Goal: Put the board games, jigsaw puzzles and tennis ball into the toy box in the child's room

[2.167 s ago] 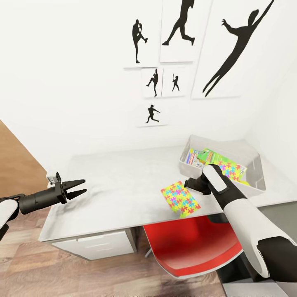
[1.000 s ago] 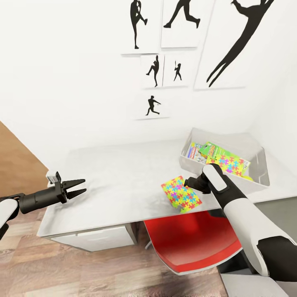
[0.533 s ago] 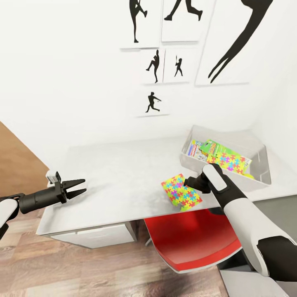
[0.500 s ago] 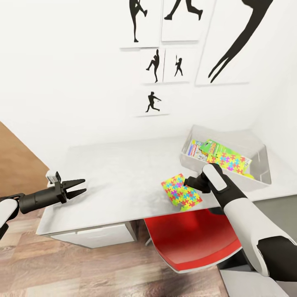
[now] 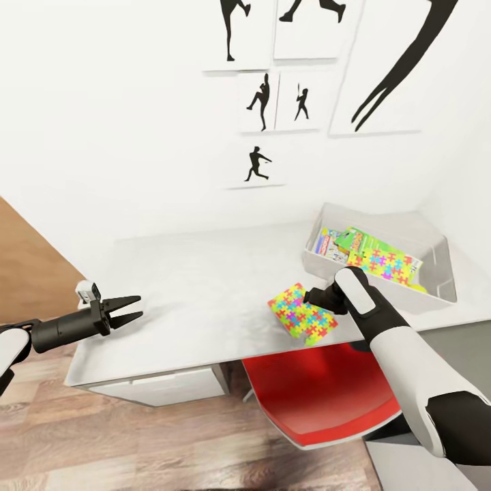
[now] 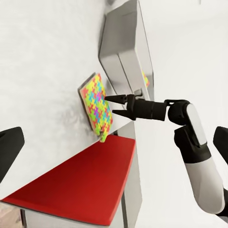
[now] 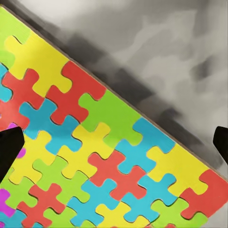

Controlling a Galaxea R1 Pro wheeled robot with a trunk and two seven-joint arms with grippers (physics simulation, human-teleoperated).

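A colourful jigsaw puzzle box (image 5: 300,314) lies near the front edge of the grey table (image 5: 198,293), one side tipped up a little. My right gripper (image 5: 309,297) is open at its far edge, fingers spread wide over the printed face (image 7: 104,142). From the left wrist, both right fingers (image 6: 114,99) reach the puzzle (image 6: 96,107). The toy box (image 5: 436,286) at the table's right end holds board games (image 5: 339,242) and another puzzle (image 5: 390,262). My left gripper (image 5: 131,310) hovers open and empty by the table's left front corner.
A red chair (image 5: 320,392) is tucked under the table's front edge, below the puzzle. White drawers (image 5: 164,389) sit under the table at the left. Walls with silhouette posters (image 5: 256,167) close off the back and right.
The camera has shifted, sliding the scene slightly. The puzzle now looks tipped and turned a little against my right gripper. The left arm has not moved.
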